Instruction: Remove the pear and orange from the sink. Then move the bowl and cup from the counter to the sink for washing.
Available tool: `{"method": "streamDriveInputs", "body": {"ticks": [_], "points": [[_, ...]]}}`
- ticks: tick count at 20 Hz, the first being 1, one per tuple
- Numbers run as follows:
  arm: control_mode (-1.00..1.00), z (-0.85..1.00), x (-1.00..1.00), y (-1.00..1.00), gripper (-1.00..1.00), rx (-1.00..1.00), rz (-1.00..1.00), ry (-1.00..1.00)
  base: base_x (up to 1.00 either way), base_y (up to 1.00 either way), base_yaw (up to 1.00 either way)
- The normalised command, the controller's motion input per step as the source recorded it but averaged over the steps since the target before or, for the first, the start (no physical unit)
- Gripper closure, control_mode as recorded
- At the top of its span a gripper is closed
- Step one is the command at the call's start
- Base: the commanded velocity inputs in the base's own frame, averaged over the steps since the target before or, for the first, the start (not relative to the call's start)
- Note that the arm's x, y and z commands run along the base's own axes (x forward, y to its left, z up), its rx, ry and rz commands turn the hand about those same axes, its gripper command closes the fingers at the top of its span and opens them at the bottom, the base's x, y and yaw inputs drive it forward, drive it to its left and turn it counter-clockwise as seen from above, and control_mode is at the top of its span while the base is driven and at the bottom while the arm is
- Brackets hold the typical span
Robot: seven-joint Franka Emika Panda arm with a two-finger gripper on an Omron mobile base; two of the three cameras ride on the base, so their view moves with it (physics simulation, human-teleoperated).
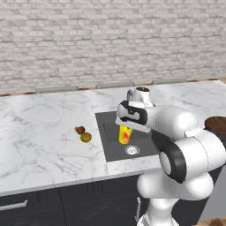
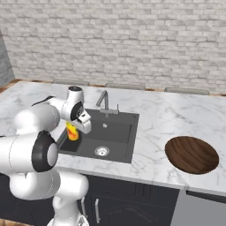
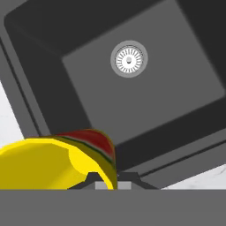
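In the left base view, two fruits were counted on the marble counter (image 1: 39, 132), left of centre in the frame: one dark reddish-brown pear (image 1: 80, 129) and, just beside it to the lower right, one round orange (image 1: 86, 137). Whether the two touched could not be told. To their right, at the frame's centre, one dark grey sink (image 1: 110, 145) was seen, with one round steel drain (image 1: 131, 150) in its floor. One yellow cup (image 1: 125, 135) with a red-orange mark was held above the basin near its left wall, under the gripper (image 1: 128, 127), whose jaws were closed on the cup's rim. In the hand view the cup's open mouth was shown at the lower left; nothing could be made out inside it. No other object was seen in the basin.

In the right base view, one grey faucet (image 2: 104, 100) was seen behind the sink, above centre. Far to the right, one wide wooden bowl (image 2: 191, 154) was set on the counter, well apart from the sink, with nothing in it.
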Motion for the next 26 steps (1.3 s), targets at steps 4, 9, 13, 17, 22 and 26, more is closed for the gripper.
{"method": "streamDriveInputs", "body": {"ticks": [4,9,13,17,22,26], "points": [[-1.0,-0.25,0.26,-0.07,1.0,0.0,-0.03,-0.02,0.0,0.0,0.0],[-1.0,-0.28,0.28,-0.02,1.0,0.0,-0.04,-0.01,0.0,0.0,0.0],[-1.0,-0.29,0.27,-0.01,1.0,0.0,-0.03,-0.02,0.0,0.0,0.0],[-1.0,-0.29,0.29,0.0,1.0,0.0,-0.03,0.0,0.0,0.0,0.0],[-1.0,-0.26,0.32,0.0,1.0,0.0,-0.01,0.0,0.0,0.0,0.0],[-1.0,-0.26,0.3,0.0,1.0,0.0,0.0,0.0,0.0,0.0,0.0]]}}
